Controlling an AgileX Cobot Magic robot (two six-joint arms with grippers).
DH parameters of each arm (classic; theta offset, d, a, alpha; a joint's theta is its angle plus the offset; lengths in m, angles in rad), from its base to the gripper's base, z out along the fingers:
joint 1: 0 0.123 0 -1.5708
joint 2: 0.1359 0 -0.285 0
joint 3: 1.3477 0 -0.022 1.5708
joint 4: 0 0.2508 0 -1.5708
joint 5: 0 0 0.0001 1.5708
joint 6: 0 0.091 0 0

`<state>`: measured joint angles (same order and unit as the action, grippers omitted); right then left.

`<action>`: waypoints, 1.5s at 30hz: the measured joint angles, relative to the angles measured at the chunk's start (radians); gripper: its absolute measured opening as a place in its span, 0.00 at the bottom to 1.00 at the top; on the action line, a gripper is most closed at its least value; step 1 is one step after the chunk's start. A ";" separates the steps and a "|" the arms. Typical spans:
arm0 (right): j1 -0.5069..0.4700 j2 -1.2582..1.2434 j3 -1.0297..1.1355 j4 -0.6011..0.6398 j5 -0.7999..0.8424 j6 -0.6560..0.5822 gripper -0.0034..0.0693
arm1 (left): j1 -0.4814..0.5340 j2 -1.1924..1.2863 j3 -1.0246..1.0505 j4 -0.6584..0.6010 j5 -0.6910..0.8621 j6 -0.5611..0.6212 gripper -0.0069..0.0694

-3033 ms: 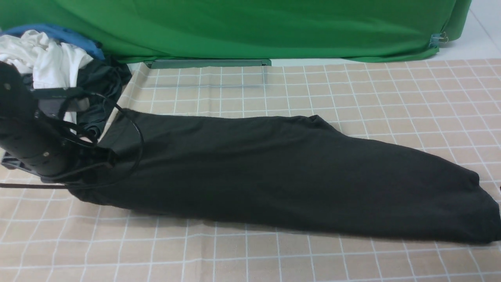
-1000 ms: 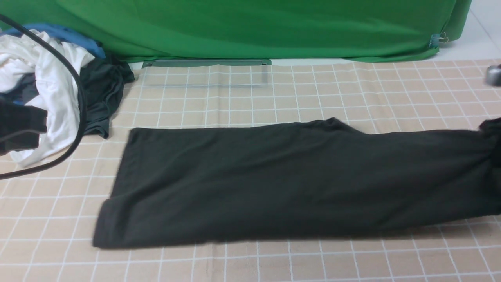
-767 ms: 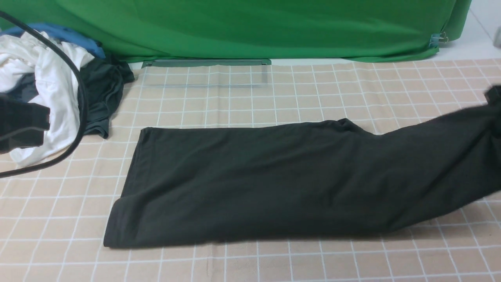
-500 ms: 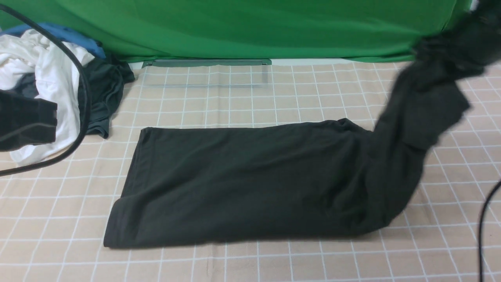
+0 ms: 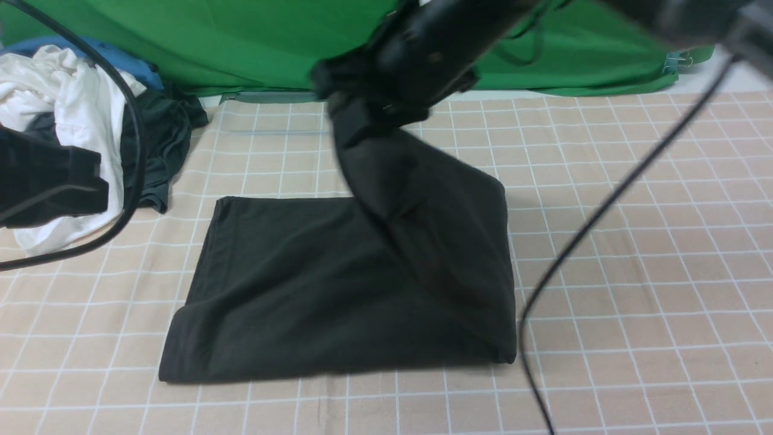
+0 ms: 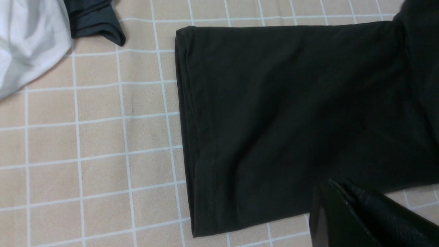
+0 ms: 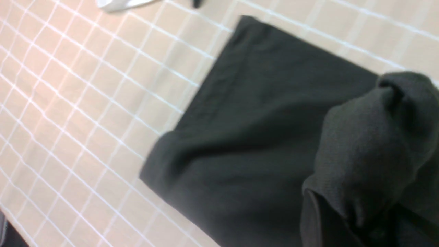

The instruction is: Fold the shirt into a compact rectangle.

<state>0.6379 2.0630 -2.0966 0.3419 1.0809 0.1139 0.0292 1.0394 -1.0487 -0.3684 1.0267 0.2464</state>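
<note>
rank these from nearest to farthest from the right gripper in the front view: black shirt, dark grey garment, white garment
1. black shirt: held up by the right gripper, mid-table.
2. dark grey garment: far left, beside the pile.
3. white garment: farthest left, at the table's edge.

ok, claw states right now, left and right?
Left claw: closed, holding nothing, beside the shirt.
Right claw: closed on the shirt's bunched end, lifted above the flat part.
</note>
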 joint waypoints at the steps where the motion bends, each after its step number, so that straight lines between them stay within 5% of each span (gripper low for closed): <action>1: 0.019 0.040 -0.032 0.000 -0.002 0.012 0.25 | 0.000 0.000 0.000 -0.008 0.000 0.004 0.12; 13: 0.123 0.297 -0.114 0.030 -0.200 0.124 0.31 | 0.000 0.000 0.000 -0.030 0.000 0.028 0.12; 19: 0.156 0.340 -0.119 0.056 -0.296 0.140 0.68 | 0.000 0.000 0.000 -0.031 0.000 0.046 0.12; 23: 0.153 0.321 -0.151 0.050 -0.200 0.030 0.76 | 0.000 0.000 0.000 -0.030 0.001 0.046 0.12; 27: 0.139 0.273 -0.210 -0.059 0.023 -0.053 0.59 | 0.000 0.000 0.000 -0.030 0.012 0.047 0.12; 31: 0.131 0.239 -0.211 -0.183 0.115 -0.063 0.21 | 0.000 0.000 0.000 -0.030 0.013 0.047 0.12; 33: 0.129 0.241 -0.192 -0.199 0.126 -0.063 0.11 | 0.000 0.000 0.000 -0.027 0.013 0.047 0.12; 45: 0.175 0.288 -0.009 -0.155 0.108 -0.019 0.10 | 0.000 0.000 0.000 -0.012 0.015 0.047 0.12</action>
<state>0.8129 2.3509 -2.1056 0.1867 1.1892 0.0944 0.0292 1.0394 -1.0487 -0.3802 1.0415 0.2935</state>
